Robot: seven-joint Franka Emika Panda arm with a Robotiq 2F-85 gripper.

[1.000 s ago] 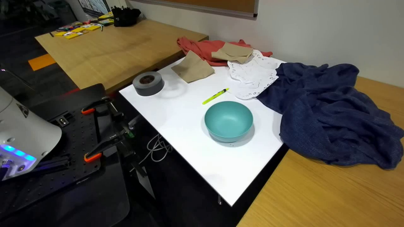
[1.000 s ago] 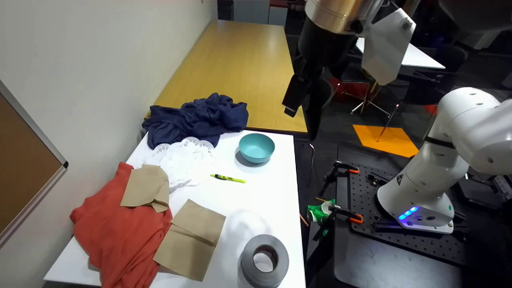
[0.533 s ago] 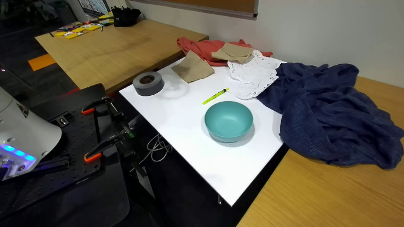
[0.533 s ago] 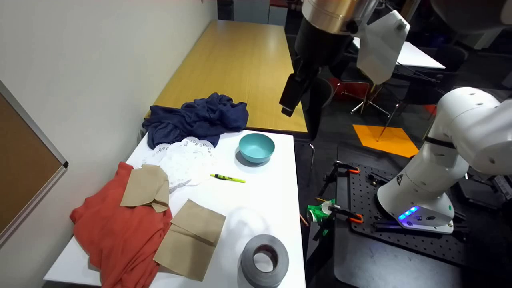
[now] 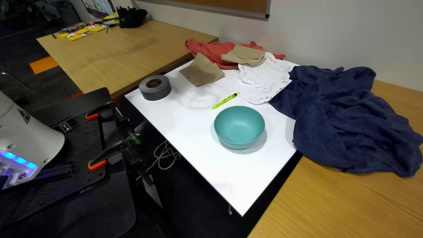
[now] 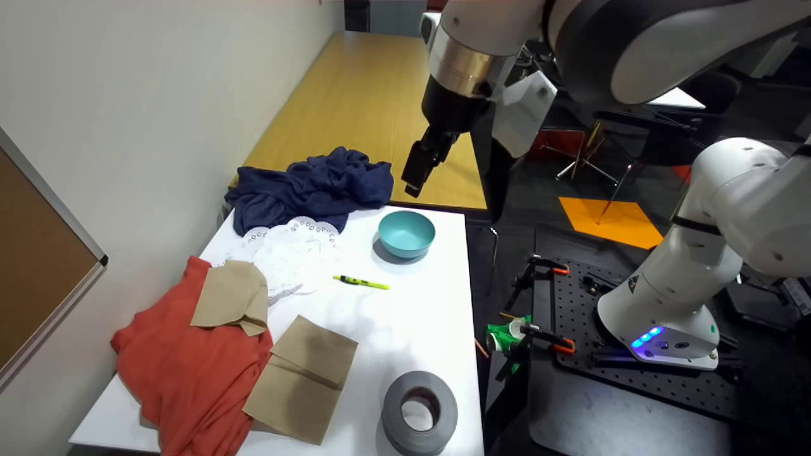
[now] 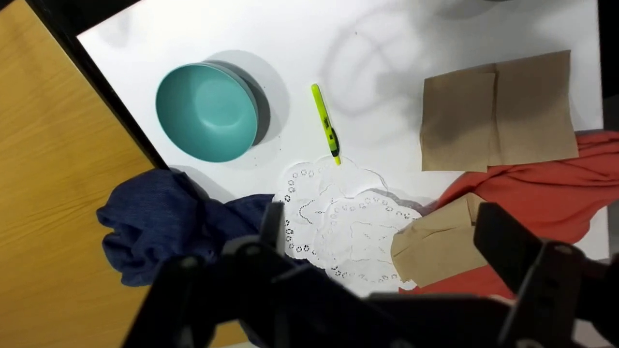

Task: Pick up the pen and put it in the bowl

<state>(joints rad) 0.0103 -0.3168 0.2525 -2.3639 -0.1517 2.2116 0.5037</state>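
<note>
One pen [image 7: 326, 123] on the white table [image 7: 300, 34], near the bowl [image 7: 208, 113]. Claw [image 7: 380, 217] hangs above, fingers [image 7: 504, 244] wide apart. Wrist view: pen up-frame of the gap, long axis roughly square to closing line; probably little turning needed.

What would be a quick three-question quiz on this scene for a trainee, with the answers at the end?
1. Is the gripper open or shut?
2. Which of these is nearest to the pen? A: the grey tape roll; B: the teal bowl; C: the red cloth.
3. True or false: the pen lies inside the bowl.

Key: 1, open, its jaws standing well apart in the wrist view; 2, B; 3, false: the pen lies outside, beside the bowl.
</note>
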